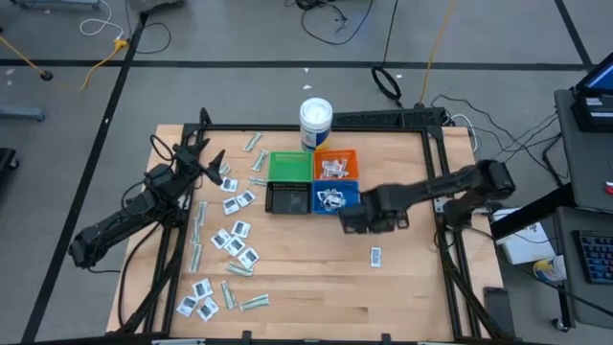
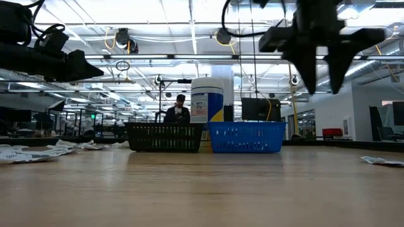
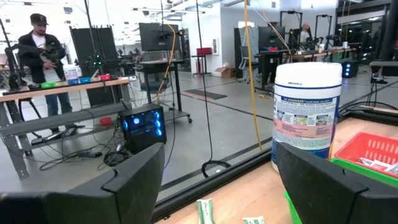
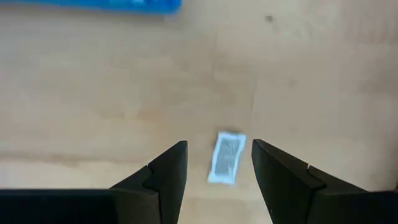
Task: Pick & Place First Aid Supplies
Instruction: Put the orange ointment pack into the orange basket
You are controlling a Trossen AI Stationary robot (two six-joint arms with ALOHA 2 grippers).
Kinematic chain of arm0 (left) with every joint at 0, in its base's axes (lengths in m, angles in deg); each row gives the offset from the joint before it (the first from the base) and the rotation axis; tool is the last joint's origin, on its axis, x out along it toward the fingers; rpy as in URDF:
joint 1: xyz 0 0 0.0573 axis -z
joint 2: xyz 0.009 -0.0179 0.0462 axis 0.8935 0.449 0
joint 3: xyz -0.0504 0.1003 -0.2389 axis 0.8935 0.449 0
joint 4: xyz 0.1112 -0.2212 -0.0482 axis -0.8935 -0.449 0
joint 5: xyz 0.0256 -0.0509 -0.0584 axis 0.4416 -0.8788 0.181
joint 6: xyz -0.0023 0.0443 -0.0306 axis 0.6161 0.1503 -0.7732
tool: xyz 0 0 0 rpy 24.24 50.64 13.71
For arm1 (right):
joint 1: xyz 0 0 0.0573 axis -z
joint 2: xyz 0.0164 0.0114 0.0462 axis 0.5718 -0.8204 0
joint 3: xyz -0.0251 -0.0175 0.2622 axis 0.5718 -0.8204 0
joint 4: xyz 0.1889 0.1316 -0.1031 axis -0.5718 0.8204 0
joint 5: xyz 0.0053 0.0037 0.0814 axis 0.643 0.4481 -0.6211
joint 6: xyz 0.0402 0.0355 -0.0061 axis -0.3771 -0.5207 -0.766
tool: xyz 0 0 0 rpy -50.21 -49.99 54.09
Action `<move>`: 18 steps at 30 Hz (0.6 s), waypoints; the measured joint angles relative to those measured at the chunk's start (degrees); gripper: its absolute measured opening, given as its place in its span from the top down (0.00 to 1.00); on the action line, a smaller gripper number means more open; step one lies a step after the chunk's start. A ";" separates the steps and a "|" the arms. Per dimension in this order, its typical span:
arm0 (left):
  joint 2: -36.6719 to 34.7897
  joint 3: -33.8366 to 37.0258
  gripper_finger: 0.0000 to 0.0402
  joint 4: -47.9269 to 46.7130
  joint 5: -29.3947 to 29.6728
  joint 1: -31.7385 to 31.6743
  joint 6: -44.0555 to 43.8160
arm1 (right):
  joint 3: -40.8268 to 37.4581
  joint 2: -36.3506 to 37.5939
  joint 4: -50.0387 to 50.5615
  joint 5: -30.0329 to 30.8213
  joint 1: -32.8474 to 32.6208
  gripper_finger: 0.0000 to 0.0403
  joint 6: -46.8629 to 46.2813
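The first aid supplies (image 1: 233, 240) are small white sachets and pale-green strips, lying flat and scattered over the table's left half. One lone white sachet (image 1: 375, 256) lies flat right of centre. My right gripper (image 1: 369, 220) hangs open above the bare table, pointing down, just in front of the blue bin (image 1: 335, 198). In its wrist view the lone sachet (image 4: 227, 157) shows on the wood far below, between the fingers. My left gripper (image 1: 206, 158) waits open and level at the table's far left, holding nothing (image 3: 221, 162).
Green (image 1: 289, 167), orange (image 1: 335, 164), black (image 1: 286, 198) and blue bins stand together at the far centre. The orange and blue ones hold sachets. A white tub (image 1: 316, 123) stands behind them. Bare wood lies near and right. A person stands in the room beyond.
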 joint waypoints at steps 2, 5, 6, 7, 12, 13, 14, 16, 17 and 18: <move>0.02 0.02 0.23 0.00 -0.02 0.01 0.02 | -0.04 0.00 -0.58 -0.08 -2.75 0.56 -2.38; 0.02 -0.01 0.23 0.00 -0.01 0.00 0.01 | -0.04 0.00 -2.27 -0.28 -6.25 0.56 -6.07; 0.02 -0.01 0.23 0.00 -0.02 0.01 0.01 | -0.04 0.00 -2.43 -0.26 -7.24 0.57 -7.19; 0.01 0.00 0.23 0.00 0.00 -0.02 0.00 | -0.04 0.00 -2.33 -0.24 -8.27 0.57 -8.37; 0.02 -0.01 0.23 0.00 -0.02 -0.02 0.01 | -0.04 -0.01 -2.71 0.30 -11.66 0.57 -11.26; 0.01 0.00 0.23 0.00 -0.02 0.01 0.01 | -0.04 -0.20 -2.65 0.43 -12.05 0.57 -11.28; 0.01 -0.01 0.23 0.00 -0.01 -0.01 0.00 | -0.02 -0.81 -2.74 0.43 -12.32 0.57 -11.30; 0.00 -0.01 0.23 0.00 -0.02 -0.01 0.00 | -0.03 -2.38 -3.07 0.29 -12.45 0.57 -11.30; 0.02 0.00 0.23 0.00 -0.02 0.00 0.00 | -0.06 -3.04 -3.38 0.25 -12.67 0.57 -11.30; 0.02 -0.01 0.23 0.00 -0.01 0.00 0.00 | -0.06 -3.55 -3.97 0.26 -12.82 0.57 -11.30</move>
